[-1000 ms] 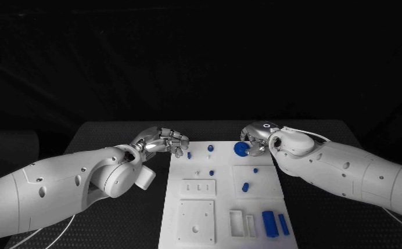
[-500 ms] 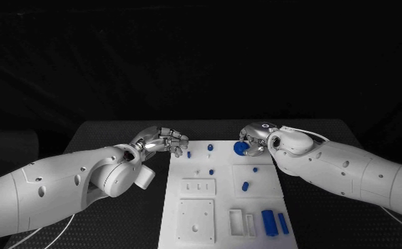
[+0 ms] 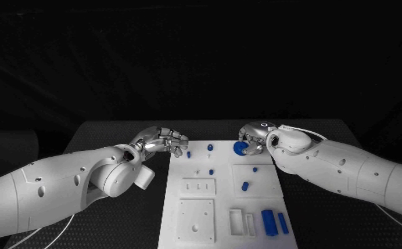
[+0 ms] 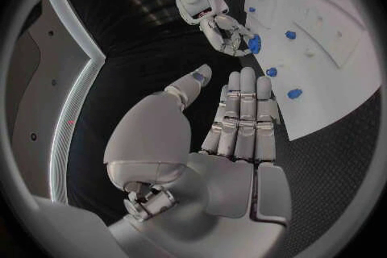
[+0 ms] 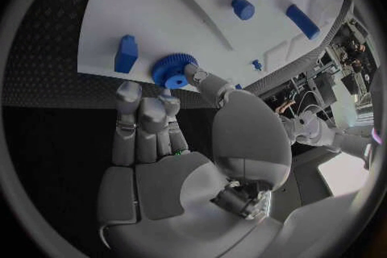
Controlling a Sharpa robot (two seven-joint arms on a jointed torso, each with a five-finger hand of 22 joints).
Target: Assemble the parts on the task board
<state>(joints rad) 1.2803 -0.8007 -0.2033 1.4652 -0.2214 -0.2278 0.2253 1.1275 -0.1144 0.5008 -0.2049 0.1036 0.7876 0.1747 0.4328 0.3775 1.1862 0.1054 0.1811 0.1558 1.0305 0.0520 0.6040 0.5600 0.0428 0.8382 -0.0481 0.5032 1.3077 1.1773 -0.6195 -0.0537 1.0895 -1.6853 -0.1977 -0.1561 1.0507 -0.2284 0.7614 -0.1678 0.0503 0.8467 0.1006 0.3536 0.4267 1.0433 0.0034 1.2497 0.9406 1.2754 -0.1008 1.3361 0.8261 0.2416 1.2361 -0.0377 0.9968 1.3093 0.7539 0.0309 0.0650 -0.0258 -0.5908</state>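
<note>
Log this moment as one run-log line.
right hand: pinches blue gear at board far edge | left hand: open, off board | step: gear placement

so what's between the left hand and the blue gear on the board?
Head view: two small blue parts stand between the left hand and the blue gear, on the board.

No text, label, brand, number or sign can be read in any of the views.
</note>
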